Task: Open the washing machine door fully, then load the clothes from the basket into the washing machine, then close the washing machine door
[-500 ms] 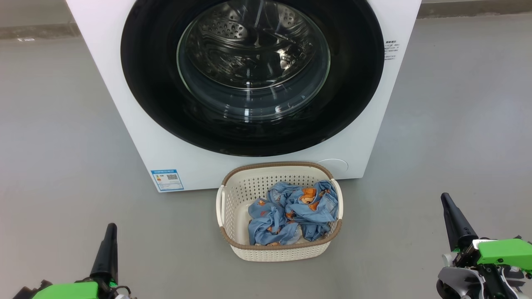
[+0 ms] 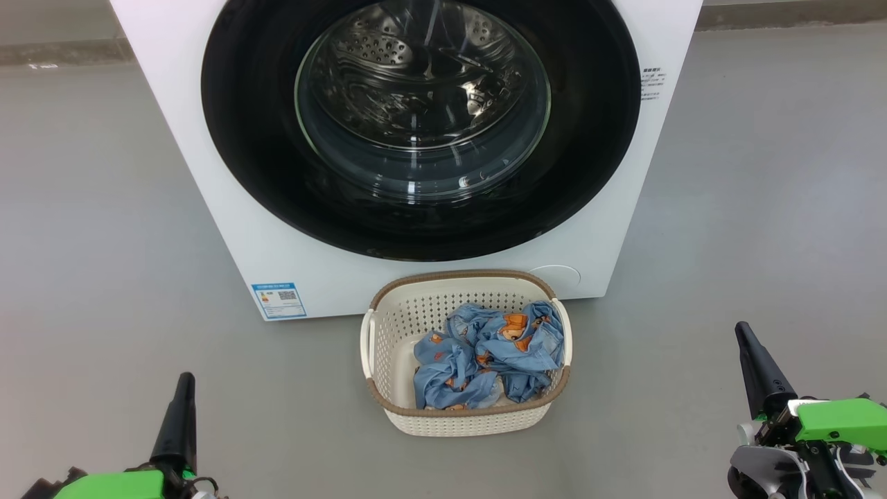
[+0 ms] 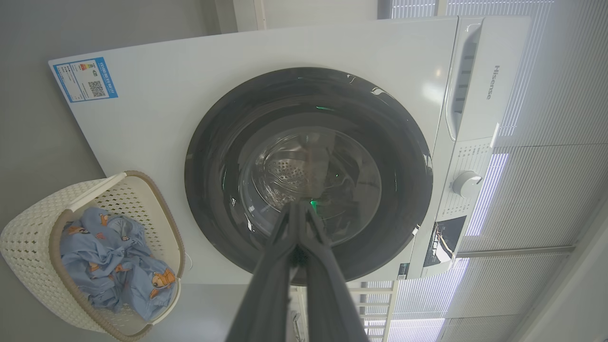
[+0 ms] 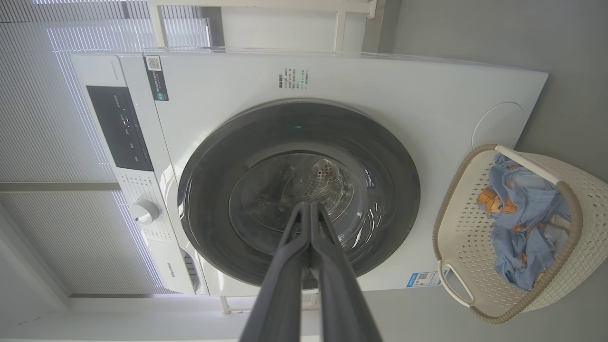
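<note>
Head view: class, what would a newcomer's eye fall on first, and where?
The glossy black washing machine door, shut, dominates the top centre of the white washing machine. Just below it on the grey floor stands the basket holding crumpled blue clothes. The left gripper and right gripper, both shut, point up from the lower corners.

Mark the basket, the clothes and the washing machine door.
basket (image 2: 471, 421): head view, on its perforated front wall.
clothes (image 2: 485, 353): head view, on the middle of the blue heap.
washing machine door (image 2: 423, 104): head view, on its glass window.
</note>
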### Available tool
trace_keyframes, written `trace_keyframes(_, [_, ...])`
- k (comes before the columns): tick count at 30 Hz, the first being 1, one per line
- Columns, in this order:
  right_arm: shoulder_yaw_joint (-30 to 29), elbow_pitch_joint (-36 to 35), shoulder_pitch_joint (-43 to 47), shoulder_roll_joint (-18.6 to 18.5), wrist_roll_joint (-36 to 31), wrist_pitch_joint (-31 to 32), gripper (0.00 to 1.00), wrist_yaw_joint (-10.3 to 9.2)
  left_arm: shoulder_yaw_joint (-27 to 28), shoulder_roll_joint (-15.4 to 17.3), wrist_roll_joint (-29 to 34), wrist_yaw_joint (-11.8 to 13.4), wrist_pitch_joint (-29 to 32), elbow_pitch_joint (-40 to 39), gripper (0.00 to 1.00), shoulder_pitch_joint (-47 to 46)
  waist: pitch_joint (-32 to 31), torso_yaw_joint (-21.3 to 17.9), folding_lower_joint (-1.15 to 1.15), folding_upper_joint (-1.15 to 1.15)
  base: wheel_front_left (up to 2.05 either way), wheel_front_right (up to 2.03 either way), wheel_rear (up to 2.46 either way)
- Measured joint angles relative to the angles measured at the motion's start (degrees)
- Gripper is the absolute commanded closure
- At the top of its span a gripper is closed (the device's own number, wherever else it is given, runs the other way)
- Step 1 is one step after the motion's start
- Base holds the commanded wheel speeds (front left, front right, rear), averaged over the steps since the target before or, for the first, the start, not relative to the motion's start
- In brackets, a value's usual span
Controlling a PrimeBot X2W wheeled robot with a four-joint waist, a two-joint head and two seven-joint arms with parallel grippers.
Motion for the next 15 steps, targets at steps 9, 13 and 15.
trace_keyframes(9, [0.0, 0.0, 0.0, 0.0, 0.0, 0.0, 1.0, 0.0, 0.01, 0.0, 0.0, 0.0, 0.0, 0.0, 1.0, 0.0, 0.0, 0.0, 0.0, 0.0, 0.0, 0.0, 0.0])
trace_keyframes(13, [0.0, 0.0, 0.0, 0.0, 0.0, 0.0, 1.0, 0.0, 0.01, 0.0, 0.0, 0.0, 0.0, 0.0, 1.0, 0.0, 0.0, 0.0, 0.0, 0.0, 0.0, 0.0, 0.0])
trace_keyframes(15, [0.0, 0.0, 0.0, 0.0, 0.0, 0.0, 1.0, 0.0, 0.01, 0.0, 0.0, 0.0, 0.0, 0.0, 1.0, 0.0, 0.0, 0.0, 0.0, 0.0, 0.0, 0.0, 0.0])
